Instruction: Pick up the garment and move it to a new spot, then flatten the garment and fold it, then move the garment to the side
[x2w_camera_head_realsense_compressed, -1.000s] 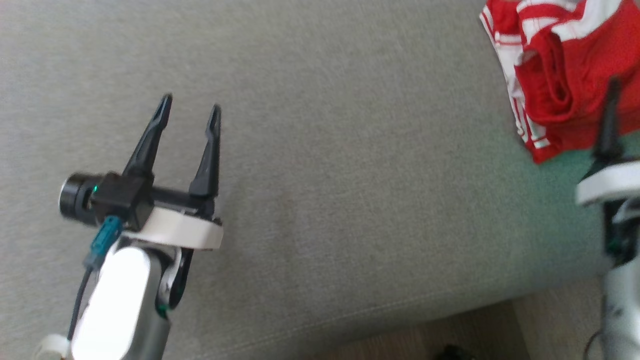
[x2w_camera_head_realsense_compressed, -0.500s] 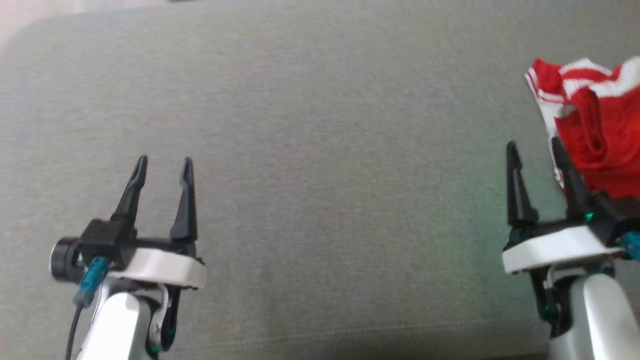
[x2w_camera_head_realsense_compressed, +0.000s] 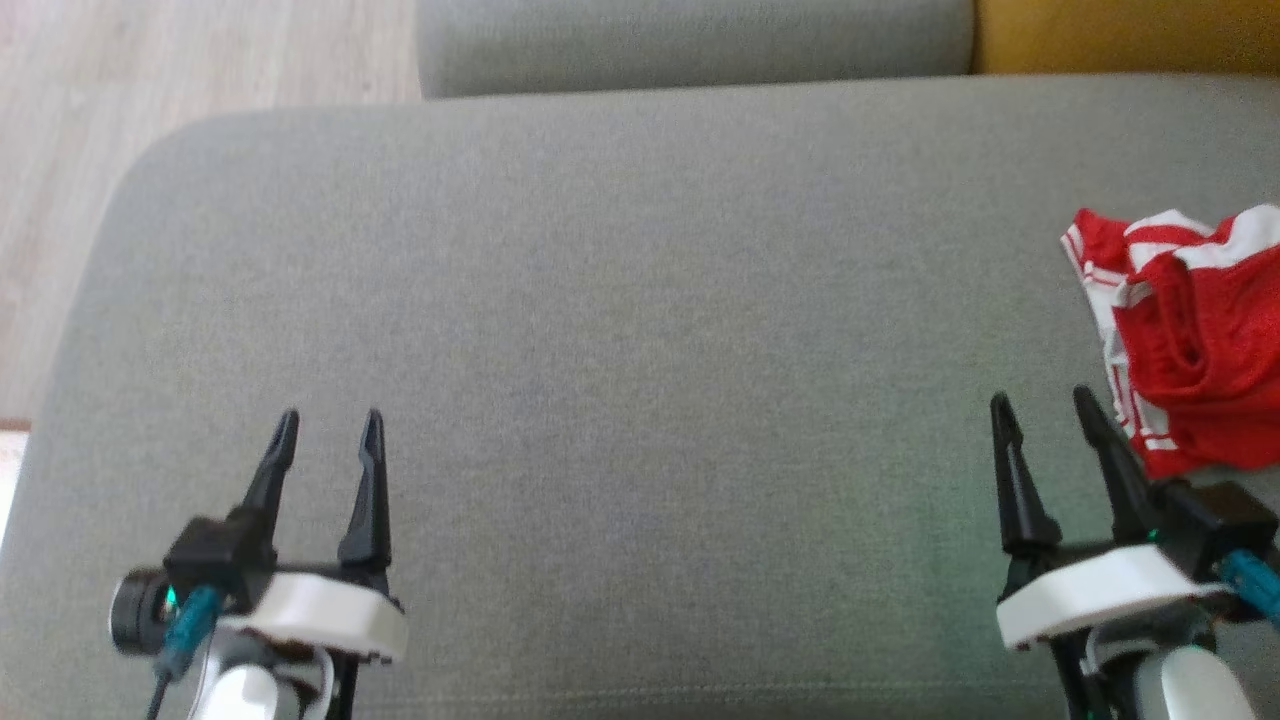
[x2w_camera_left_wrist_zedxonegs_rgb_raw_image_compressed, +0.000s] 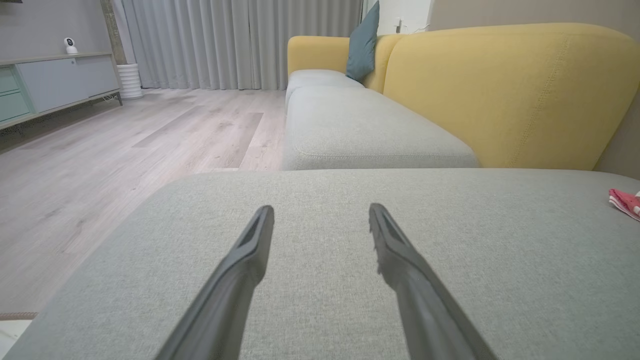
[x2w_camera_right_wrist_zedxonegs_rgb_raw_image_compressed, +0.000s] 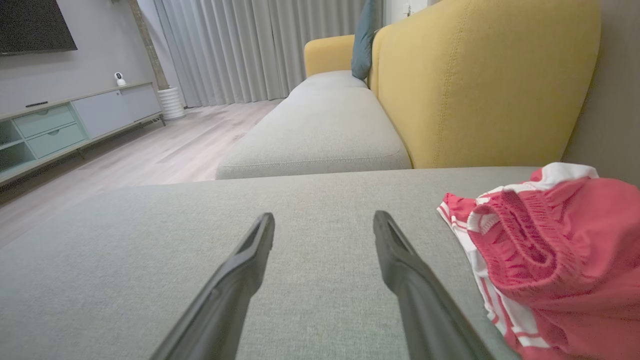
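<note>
The garment (x2w_camera_head_realsense_compressed: 1190, 340) is a folded red piece with white stripes, lying at the right edge of the grey cushion (x2w_camera_head_realsense_compressed: 620, 330). It fills the lower right of the right wrist view (x2w_camera_right_wrist_zedxonegs_rgb_raw_image_compressed: 545, 255), and a corner of it shows at the far right of the left wrist view (x2w_camera_left_wrist_zedxonegs_rgb_raw_image_compressed: 625, 202). My right gripper (x2w_camera_head_realsense_compressed: 1040, 412) hovers open just to the left of the garment, apart from it, nothing between its fingers (x2w_camera_right_wrist_zedxonegs_rgb_raw_image_compressed: 400, 260). Over the cushion's near left stands my left gripper (x2w_camera_head_realsense_compressed: 328, 425), open too and holding nothing.
Beyond the cushion lies a second grey seat (x2w_camera_left_wrist_zedxonegs_rgb_raw_image_compressed: 350, 125) with a yellow backrest (x2w_camera_left_wrist_zedxonegs_rgb_raw_image_compressed: 505, 90) and a teal pillow (x2w_camera_left_wrist_zedxonegs_rgb_raw_image_compressed: 365, 45). Wooden floor (x2w_camera_head_realsense_compressed: 120, 110) runs to the left. A low cabinet (x2w_camera_right_wrist_zedxonegs_rgb_raw_image_compressed: 65, 125) and curtains (x2w_camera_right_wrist_zedxonegs_rgb_raw_image_compressed: 250, 45) stand far off.
The head camera has tilted up, so both grippers and the garment sit lower in the picture and the far seat has come into view. Both grippers stay open.
</note>
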